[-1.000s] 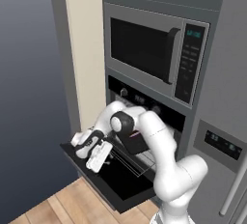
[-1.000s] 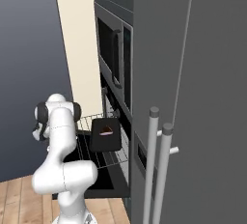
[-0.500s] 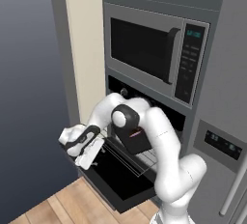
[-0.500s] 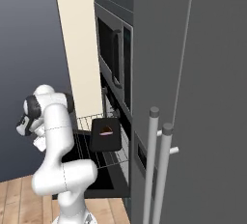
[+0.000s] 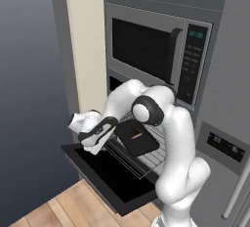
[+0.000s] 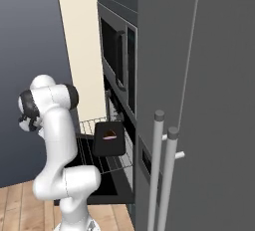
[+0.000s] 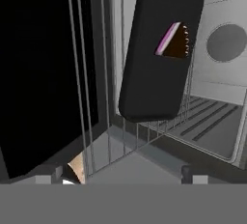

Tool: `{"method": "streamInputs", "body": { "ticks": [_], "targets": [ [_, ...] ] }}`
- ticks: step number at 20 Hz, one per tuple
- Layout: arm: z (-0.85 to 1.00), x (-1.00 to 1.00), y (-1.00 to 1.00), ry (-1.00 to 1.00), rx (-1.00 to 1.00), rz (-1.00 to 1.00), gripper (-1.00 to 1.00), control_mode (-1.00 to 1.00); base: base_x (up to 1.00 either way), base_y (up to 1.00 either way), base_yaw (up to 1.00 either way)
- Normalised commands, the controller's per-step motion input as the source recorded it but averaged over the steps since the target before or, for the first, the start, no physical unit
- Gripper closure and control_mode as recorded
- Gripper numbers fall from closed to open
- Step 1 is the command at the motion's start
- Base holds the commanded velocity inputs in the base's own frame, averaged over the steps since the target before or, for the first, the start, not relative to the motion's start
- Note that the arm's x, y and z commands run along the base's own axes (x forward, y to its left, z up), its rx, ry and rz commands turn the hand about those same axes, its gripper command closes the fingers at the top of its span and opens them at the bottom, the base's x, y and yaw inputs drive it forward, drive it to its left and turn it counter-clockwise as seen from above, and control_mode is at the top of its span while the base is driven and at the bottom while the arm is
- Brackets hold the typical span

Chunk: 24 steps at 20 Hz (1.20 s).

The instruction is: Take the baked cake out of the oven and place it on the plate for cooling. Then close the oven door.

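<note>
The oven [image 5: 115, 83] stands open, its door [image 5: 105, 174] dropped flat. A wire rack [image 5: 151, 155] is pulled out over the door and carries a black tray [image 5: 139, 140] with a cake slice [image 5: 135, 135] on it. My gripper [image 5: 96, 143] hovers at the rack's front left corner, above the door, open and holding nothing. In the hand view its fingertips [image 7: 186, 171] stand wide apart. Beyond them the tray [image 7: 154, 73] lies on the rack [image 7: 96, 102] with the brown, pink-edged cake [image 7: 175, 40]. The right base view also has the tray [image 6: 109, 140] and cake [image 6: 110, 135]. The plate is out of view.
A silver-framed microwave [image 5: 146, 45] sits directly above the oven. A tall grey fridge [image 6: 199, 90] with two bar handles [image 6: 159, 170] fills the right side. A beige wall panel [image 5: 85, 50] flanks the oven's left. Wood floor [image 5: 63, 206] lies below the door.
The gripper has gone from nearly shut to wide open. The hand has drawn back left and lifted a little from the rack's front edge. Rack, tray and cake stayed put.
</note>
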Motion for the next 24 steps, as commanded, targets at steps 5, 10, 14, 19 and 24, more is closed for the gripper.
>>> {"method": "streamInputs", "body": {
  "ticks": [5,10,14,19,24],
  "targets": [
    [0.49,0.64,-0.34,0.00,0.00,0.00,-1.00,-1.00,0.00,0.00,0.00],
    [0.05,0.52,-0.38,0.03,-0.05,0.06,-1.00,-1.00,0.00,0.00,0.00],
    [0.00,0.37,-0.40,0.10,-0.08,0.11,-1.00,-1.00,0.00,0.00,0.00],
    [-0.02,0.32,-0.25,0.20,-0.12,0.16,-1.00,-1.00,0.00,0.00,0.00],
    [-0.27,0.06,-0.15,0.24,-0.05,0.20,-1.00,-1.00,0.00,0.00,0.00]
  ]
}}
